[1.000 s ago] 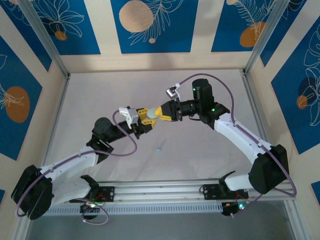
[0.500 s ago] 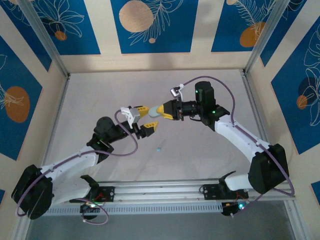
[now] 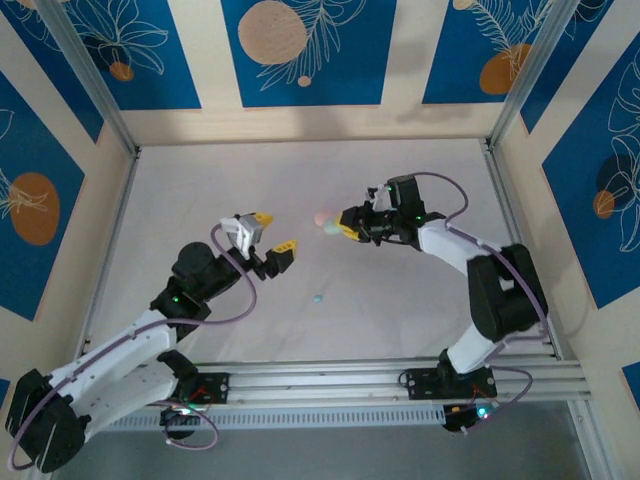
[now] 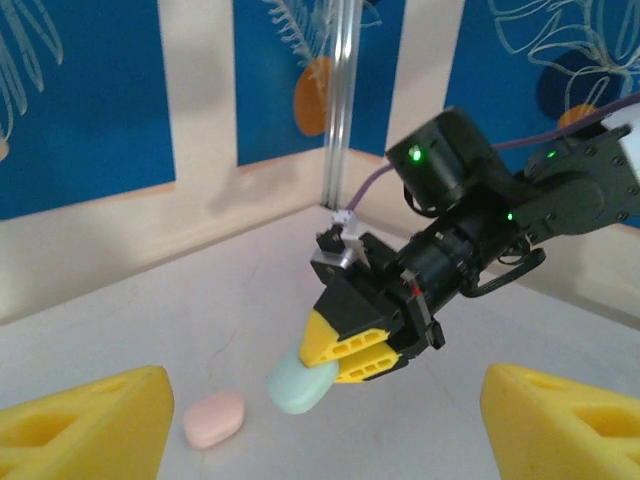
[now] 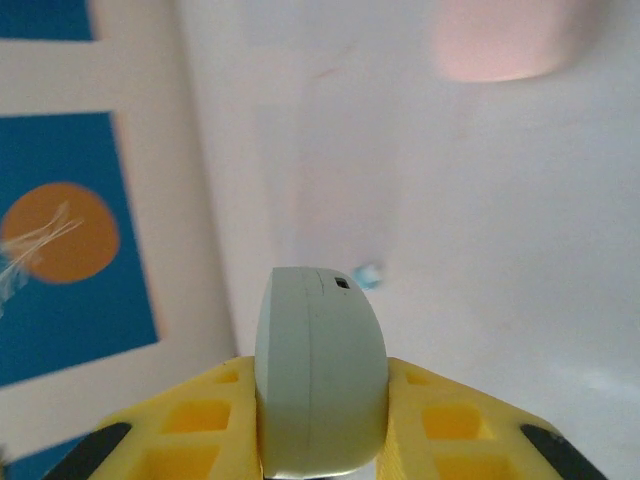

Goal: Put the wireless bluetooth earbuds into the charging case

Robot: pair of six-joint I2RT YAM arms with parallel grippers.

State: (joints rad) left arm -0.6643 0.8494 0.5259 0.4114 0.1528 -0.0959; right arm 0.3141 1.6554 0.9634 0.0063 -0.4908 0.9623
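Note:
My right gripper (image 3: 341, 226) is shut on a pale mint charging case (image 5: 320, 370), which is closed and stands on edge between the yellow fingers (image 5: 190, 425). From the left wrist view the mint case (image 4: 300, 386) hangs well above the table. A pink case (image 4: 213, 419) lies on the table beside it, to its left. A single light blue earbud (image 3: 317, 298) lies on the table nearer the arms, and it shows past the case (image 5: 368, 273). My left gripper (image 3: 273, 232) stands open and empty, well to the left of the held case, its fingers (image 4: 85, 428) wide apart.
The pink case (image 3: 322, 217) sits just beyond the right gripper's tip. Patterned blue and cream walls with metal corner posts (image 3: 95, 95) enclose the white table (image 3: 200, 180). A rail (image 3: 330, 378) runs along the near edge between the arm bases.
The left gripper has opened, let go of the mint case and drawn back to the left. The right arm kept the case and dropped lower toward the table, to the right.

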